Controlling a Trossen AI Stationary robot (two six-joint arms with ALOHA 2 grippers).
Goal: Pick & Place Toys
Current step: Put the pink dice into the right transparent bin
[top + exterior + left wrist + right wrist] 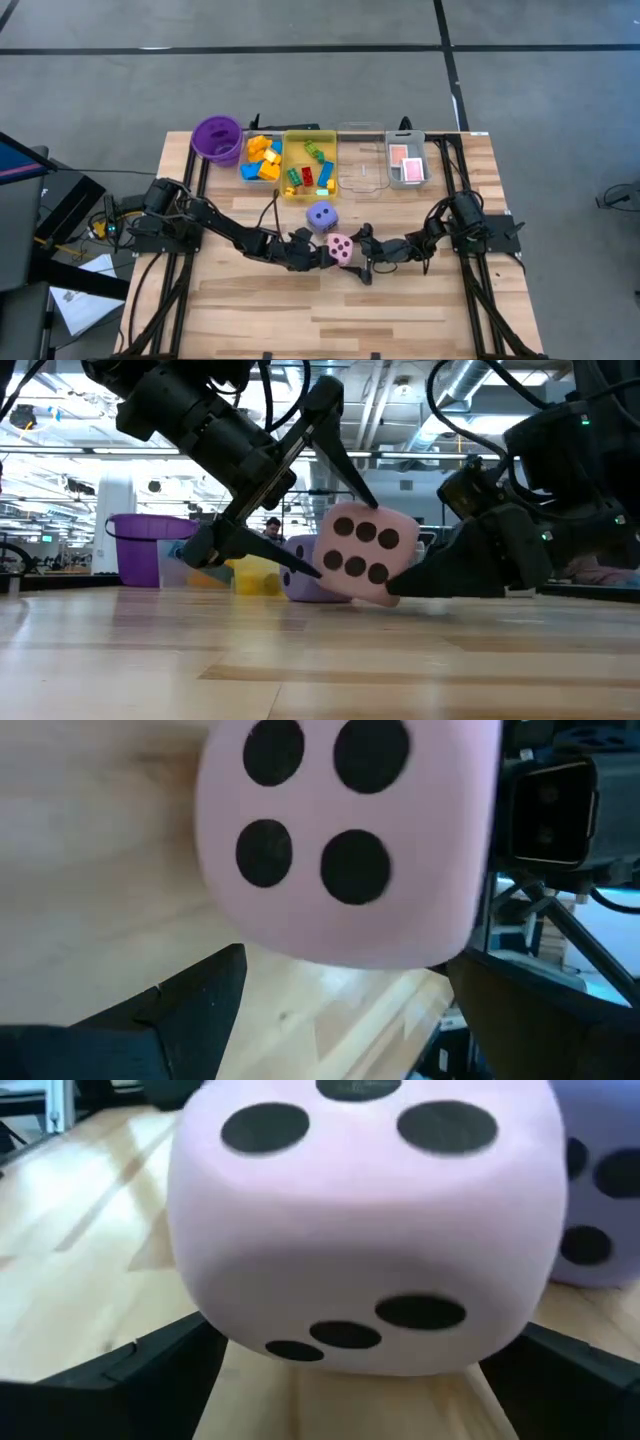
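The pink soft die [341,247] is at the table's middle, tilted, between my two grippers. My left gripper [325,250] comes from the left, rolled on its side, and holds the die with one finger high and one low [345,540]. My right gripper [362,252] is open at the die's right side, one finger on either side of it [350,1365]. I cannot tell whether the right gripper touches the die. The purple die [321,215] rests flat on the table just behind. Bricks [262,158] and pink-backed cards [405,158] lie in trays at the back. My left gripper pinches the pink die between its two spread fingers. The upper finger is on the die's top edge [372,510] and the lower finger on its lower left face [322,572]. The fingers come down at a slant from the table's left. The die is tilted with its left side raised and its lower right corner [388,600] at the table.
A purple round cup [217,138] stands at the back left. Beside it are a clear tray and a yellow tray [312,135] with bricks, an empty clear tray [361,172] and a grey tray [406,178] with cards. Bare wood lies toward the near edge.
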